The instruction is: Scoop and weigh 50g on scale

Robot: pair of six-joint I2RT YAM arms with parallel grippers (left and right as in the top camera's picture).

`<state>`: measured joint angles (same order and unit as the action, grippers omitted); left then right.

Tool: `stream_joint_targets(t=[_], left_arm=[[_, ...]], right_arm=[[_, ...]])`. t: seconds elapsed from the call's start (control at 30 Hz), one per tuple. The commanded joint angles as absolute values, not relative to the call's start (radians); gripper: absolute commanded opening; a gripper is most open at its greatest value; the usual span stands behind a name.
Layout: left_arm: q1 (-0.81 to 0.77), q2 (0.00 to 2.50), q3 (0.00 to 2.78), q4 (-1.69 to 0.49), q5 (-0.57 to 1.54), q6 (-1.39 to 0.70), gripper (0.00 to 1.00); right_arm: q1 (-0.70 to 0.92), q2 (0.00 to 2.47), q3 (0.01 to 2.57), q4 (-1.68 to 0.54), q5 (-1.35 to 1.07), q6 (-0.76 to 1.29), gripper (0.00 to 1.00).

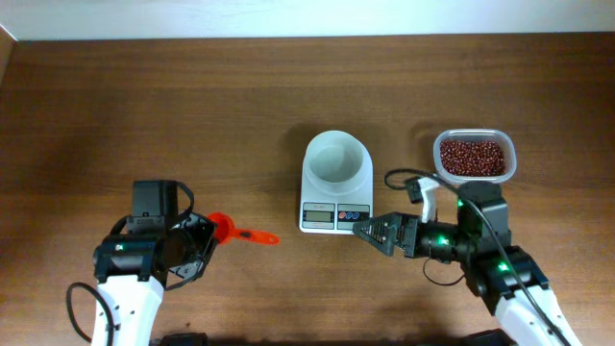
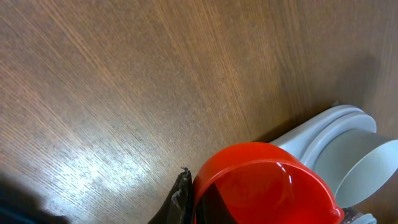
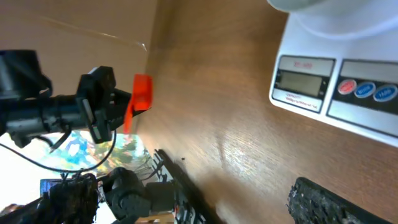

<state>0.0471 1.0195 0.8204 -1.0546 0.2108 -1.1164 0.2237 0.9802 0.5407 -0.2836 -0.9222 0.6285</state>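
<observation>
The white scale (image 1: 334, 213) stands mid-table with an empty round white bowl (image 1: 336, 159) on it. The 50g beans (image 1: 472, 157) fill a clear tub at the right. My left gripper (image 1: 204, 235) is shut on an orange-red scoop (image 1: 235, 231), left of the scale. In the left wrist view the scoop's cup (image 2: 261, 180) sits beside one dark finger (image 2: 180, 199), and the bowl (image 2: 367, 162) shows beyond. My right gripper (image 1: 370, 229) is open and empty just right of the scale's front; the right wrist view shows the scale's display (image 3: 301, 81).
The clear tub (image 1: 509, 144) stands just behind my right arm. Bare wooden table (image 1: 144, 106) stretches across the left and back. The table's bare top runs under my right gripper (image 3: 249, 199).
</observation>
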Motion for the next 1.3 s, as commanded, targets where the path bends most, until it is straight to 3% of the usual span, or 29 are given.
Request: stream_joint_targets(t=[0.0, 0.3, 0.57, 0.97, 1.27], left_arm=[[0.031, 1.019, 0.833, -1.080, 0.198, -1.148, 0.00], [-0.120, 1.020, 0.833, -1.093, 0.158, -1.377, 0.00], [-0.213, 1.020, 0.833, -1.056, 0.159, -1.473, 0.00], [-0.295, 1.022, 0.833, -1.056, 0.161, -1.473, 0.00], [-0.296, 1.022, 0.833, -1.049, 0.214, -1.473, 0.00]], right_arm=[[0.271, 1.014, 0.560, -0.277, -0.941, 0.649, 0.96], [0.555, 1.059, 0.560, 0.052, -0.780, 0.845, 0.85], [0.720, 1.143, 0.560, 0.155, -0.616, 0.986, 0.75], [0.747, 1.232, 0.560, 0.259, -0.612, 1.056, 0.50], [0.780, 1.232, 0.560, 0.292, -0.555, 1.056, 0.46]])
